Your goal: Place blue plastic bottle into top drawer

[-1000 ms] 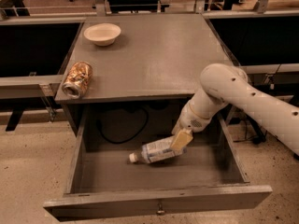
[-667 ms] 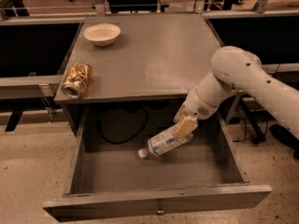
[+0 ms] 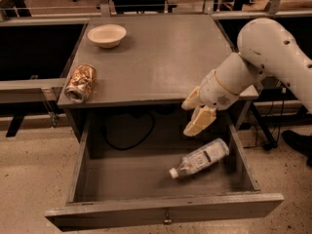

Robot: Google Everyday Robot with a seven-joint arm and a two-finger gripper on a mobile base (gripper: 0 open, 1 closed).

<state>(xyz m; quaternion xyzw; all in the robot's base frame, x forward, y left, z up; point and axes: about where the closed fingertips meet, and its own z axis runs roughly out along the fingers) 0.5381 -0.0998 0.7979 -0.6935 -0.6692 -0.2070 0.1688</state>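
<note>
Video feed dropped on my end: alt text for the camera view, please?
The blue plastic bottle lies on its side in the open top drawer. The gripper hangs open above it, not touching. A crushed can and a bowl sit on the cabinet top.

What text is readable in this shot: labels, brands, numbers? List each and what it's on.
No text can be read.
bottle, lying in the open drawer: dark marks on its label, too blurred to read.
can on the cabinet top: print too blurred to read.
bowl: no text seen.
gripper, open above the bottle: no marking seen.
</note>
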